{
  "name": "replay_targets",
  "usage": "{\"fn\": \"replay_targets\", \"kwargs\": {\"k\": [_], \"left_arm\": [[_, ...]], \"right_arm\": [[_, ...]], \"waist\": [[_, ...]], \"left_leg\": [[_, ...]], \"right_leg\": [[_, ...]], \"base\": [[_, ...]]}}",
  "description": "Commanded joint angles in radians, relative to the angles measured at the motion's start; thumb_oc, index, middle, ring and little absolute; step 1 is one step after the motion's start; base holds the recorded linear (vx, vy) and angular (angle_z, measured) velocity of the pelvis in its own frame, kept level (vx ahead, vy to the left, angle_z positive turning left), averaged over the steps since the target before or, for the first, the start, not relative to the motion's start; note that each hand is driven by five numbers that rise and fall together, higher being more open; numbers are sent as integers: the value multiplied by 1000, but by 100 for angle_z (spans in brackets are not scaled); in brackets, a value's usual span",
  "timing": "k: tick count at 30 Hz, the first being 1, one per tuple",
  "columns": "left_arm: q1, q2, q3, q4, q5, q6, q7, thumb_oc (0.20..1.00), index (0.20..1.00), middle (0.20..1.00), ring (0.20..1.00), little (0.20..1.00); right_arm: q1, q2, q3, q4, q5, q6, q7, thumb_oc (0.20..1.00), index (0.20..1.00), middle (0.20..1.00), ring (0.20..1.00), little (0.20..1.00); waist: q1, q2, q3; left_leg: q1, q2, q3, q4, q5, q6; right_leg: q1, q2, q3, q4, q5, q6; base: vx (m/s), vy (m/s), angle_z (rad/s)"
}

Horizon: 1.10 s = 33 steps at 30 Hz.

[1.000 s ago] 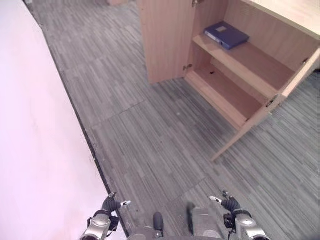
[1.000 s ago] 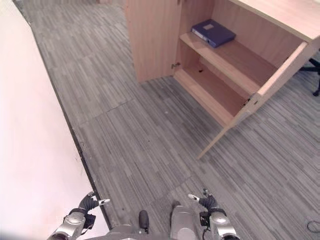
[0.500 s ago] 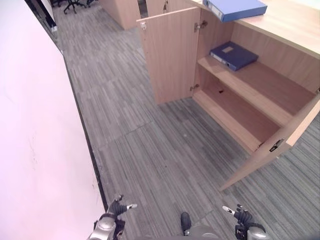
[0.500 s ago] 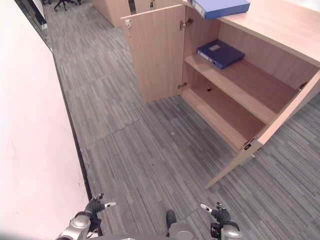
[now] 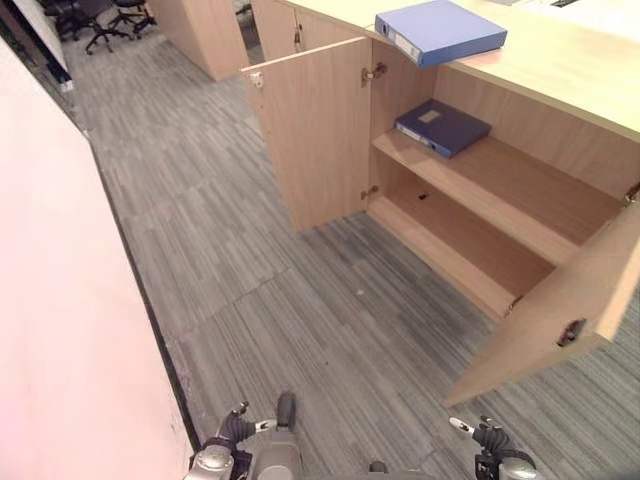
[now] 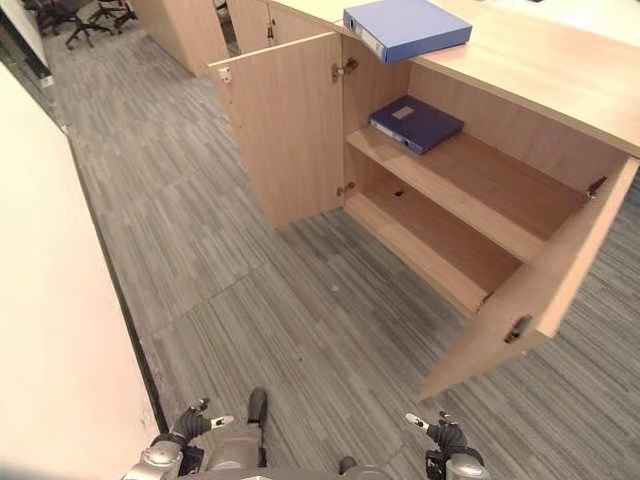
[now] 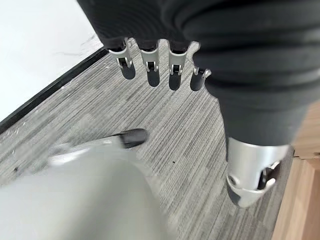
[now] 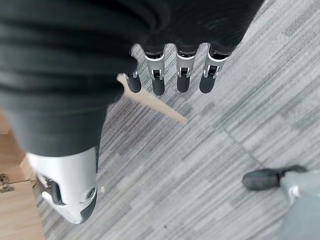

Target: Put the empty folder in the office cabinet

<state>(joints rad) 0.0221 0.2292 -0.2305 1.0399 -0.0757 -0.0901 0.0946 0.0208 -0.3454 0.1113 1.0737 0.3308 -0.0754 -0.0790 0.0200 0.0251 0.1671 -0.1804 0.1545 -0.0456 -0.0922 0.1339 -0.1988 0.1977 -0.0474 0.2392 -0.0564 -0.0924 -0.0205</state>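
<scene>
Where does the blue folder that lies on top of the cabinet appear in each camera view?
Left eye view: folder on the cabinet top, upper right of centre.
Right eye view: same folder, at the top, right of centre.
Left wrist view: not in it.
Right wrist view: not in it.
Shared landmark: the second folder on the upper shelf, just below, beside the open left door.

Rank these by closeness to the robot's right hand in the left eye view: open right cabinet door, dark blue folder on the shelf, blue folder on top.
From the right hand:
1. Open right cabinet door, just ahead.
2. Dark blue folder on the shelf, inside the cabinet.
3. Blue folder on top, on the cabinet's top, farthest.
</scene>
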Motion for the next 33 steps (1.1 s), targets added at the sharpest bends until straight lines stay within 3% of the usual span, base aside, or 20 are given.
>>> {"fn": "replay_targets", "kwargs": {"k": [1, 4, 9, 10, 11, 12, 16, 17, 18, 19, 20, 21, 23, 24, 25, 26, 27, 30, 31, 33], "left_arm": [[-25, 5, 24, -25, -26, -33, 24, 1000, 1000, 1000, 1000, 1000], [-29, 8, 24, -9, -19, -32, 25, 1000, 1000, 1000, 1000, 1000], [-73, 30, 3, -13, -4, -35, 33, 1000, 1000, 1000, 1000, 1000], [-93, 45, -2, -16, 3, -34, 34, 1000, 1000, 1000, 1000, 1000], [-94, 45, -2, -16, 3, -34, 33, 1000, 1000, 1000, 1000, 1000], [-113, 57, -8, -23, 5, -34, 31, 1000, 1000, 1000, 1000, 1000], [-121, 66, -6, -23, 8, -31, 27, 1000, 1000, 1000, 1000, 1000], [-121, 78, 1, -43, -4, -30, 27, 1000, 1000, 1000, 1000, 1000], [-119, 85, 3, -58, -12, -32, 27, 1000, 1000, 1000, 1000, 1000], [-108, 87, 5, -68, -15, -32, 22, 1000, 1000, 1000, 1000, 1000], [-108, 87, 5, -68, -15, -32, 22, 1000, 1000, 1000, 1000, 1000], [-104, 90, 4, -61, 3, -30, 14, 1000, 1000, 1000, 1000, 1000], [-107, 97, 1, -49, 12, -30, 15, 1000, 1000, 1000, 1000, 1000], [-107, 96, 1, -48, 12, -30, 15, 1000, 1000, 1000, 1000, 1000], [-114, 97, 0, -42, 4, -29, 19, 1000, 1000, 1000, 1000, 1000], [-114, 96, 0, -41, 4, -29, 19, 1000, 1000, 1000, 1000, 1000], [-126, 86, -9, -31, 13, -24, 23, 1000, 1000, 1000, 1000, 1000], [-130, 72, -18, -19, 28, -31, 20, 1000, 1000, 1000, 1000, 1000], [-122, 63, -18, -24, 25, -35, 14, 1000, 1000, 1000, 1000, 1000], [-112, 52, -15, -38, 13, -36, 7, 1000, 1000, 1000, 1000, 1000]], "right_arm": [[-5, -32, 7, -7, -28, -5, -2, 1000, 1000, 1000, 1000, 1000], [-13, -20, 9, 0, -25, -7, 1, 1000, 1000, 1000, 1000, 1000], [-34, 1, -4, 1, 7, -7, -9, 1000, 1000, 1000, 1000, 1000], [-43, 13, -4, -9, 14, -9, -8, 1000, 1000, 1000, 1000, 1000], [-43, 13, -4, -9, 14, -9, -8, 1000, 1000, 1000, 1000, 1000], [-57, 25, -4, -16, 22, -9, -8, 1000, 1000, 1000, 1000, 1000], [-70, 36, -3, -14, 25, -12, -11, 1000, 1000, 1000, 1000, 1000], [-87, 41, 2, -25, 28, -16, -17, 1000, 1000, 1000, 1000, 1000], [-91, 43, 5, -29, 34, -19, -18, 1000, 1000, 1000, 1000, 1000], [-86, 48, 6, -38, 41, -27, -19, 1000, 1000, 1000, 1000, 1000], [-86, 48, 6, -38, 41, -27, -19, 1000, 1000, 1000, 1000, 1000], [-77, 51, 5, -37, 44, -29, -17, 1000, 1000, 1000, 1000, 1000], [-77, 53, 8, -25, 63, -37, -19, 1000, 1000, 1000, 1000, 1000], [-77, 53, 8, -24, 64, -38, -18, 1000, 1000, 1000, 1000, 1000], [-79, 52, 16, -17, 80, -45, -23, 1000, 1000, 1000, 1000, 1000], [-79, 51, 17, -16, 81, -46, -23, 1000, 1000, 1000, 1000, 1000], [-72, 49, 17, -12, 87, -49, -26, 1000, 1000, 1000, 1000, 1000], [-54, 36, 8, -9, 86, -50, -27, 1000, 1000, 1000, 1000, 1000], [-41, 25, 4, -19, 85, -53, -21, 1000, 1000, 1000, 1000, 1000], [-35, 8, -6, -13, 79, -50, -22, 1000, 1000, 1000, 1000, 1000]], "waist": [[28, -2, 4], [32, 11, -19], [16, -18, -31], [6, -30, -38], [7, -32, -40], [0, -43, -44], [1, -50, -48], [-4, -46, -30], [-2, -38, -26], [2, -35, -24], [2, -35, -24], [-3, -37, -34], [-10, -36, -32], [-11, -36, -30], [-22, -36, -18], [-27, -33, -14], [-51, -25, -10], [-78, -12, -9], [-92, 1, -16], [-95, 19, -15]], "left_leg": [[-28, 52, -1, 90, 38, -13], [9, 80, 52, 63, 58, -35], [-18, 66, 126, 120, 9, -26], [-24, 52, 153, 125, -19, -8], [-26, 50, 154, 126, -20, -7], [-29, 29, 172, 131, -44, 17], [-21, 12, 196, 126, -72, 46], [-5, 9, 229, 123, -83, 65], [0, 9, 241, 121, -86, 71], [31, -21, 250, 108, -93, 90], [30, -20, 250, 108, -93, 90], [56, -65, 251, 81, -100, 111], [87, -107, 258, 64, -121, 133], [91, -109, 257, 63, -125, 134], [136, -142, 247, 52, -154, 152], [143, -142, 241, 50, -158, 152], [185, -167, 221, 38, -185, 162], [221, -181, 190, 56, -214, 161], [248, -185, 178, 103, -245, 149], [249, -169, 188, 178, -240, 129]], "right_leg": [[3, -68, -36, 96, -99, 163], [5, -97, -31, 58, -88, 183], [-38, -178, -51, 3, -42, 233], [-75, -211, -56, 0, -13, 259], [-76, -213, -56, 0, -13, 260], [-120, -231, -60, 16, 21, 274], [-166, -242, -63, 67, 54, 282], [-233, -243, -94, 179, 127, 281], [-242, -237, -112, 205, 123, 269], [-230, -190, -123, 246, 117, 247], [-230, -189, -123, 245, 118, 247], [-219, -91, -96, 239, 79, 234], [-241, 16, -83, 209, 23, 209], [-238, 15, -84, 212, 17, 210], [-299, 84, -105, 168, 37, 177], [-292, 84, -110, 169, 32, 177], [-349, 128, -144, 132, 66, 162], [-343, 122, -178, 112, 70, 159], [-335, 104, -174, 126, 75, 143], [-304, 85, -191, 130, 63, 129]], "base": [[153, 146, -86], [182, 258, -99], [88, 242, -12], [74, 184, -7], [114, 323, -22], [89, 233, -19], [80, 179, -27], [59, 254, -20], [138, 458, -58], [100, 299, -76], [184, 404, -73], [189, 303, -19], [190, 255, 22], [208, 111, 18], [173, 66, 4], [359, 77, -13], [320, 2, 2], [304, -29, 51], [446, -64, 91], [333, -71, 54]]}}
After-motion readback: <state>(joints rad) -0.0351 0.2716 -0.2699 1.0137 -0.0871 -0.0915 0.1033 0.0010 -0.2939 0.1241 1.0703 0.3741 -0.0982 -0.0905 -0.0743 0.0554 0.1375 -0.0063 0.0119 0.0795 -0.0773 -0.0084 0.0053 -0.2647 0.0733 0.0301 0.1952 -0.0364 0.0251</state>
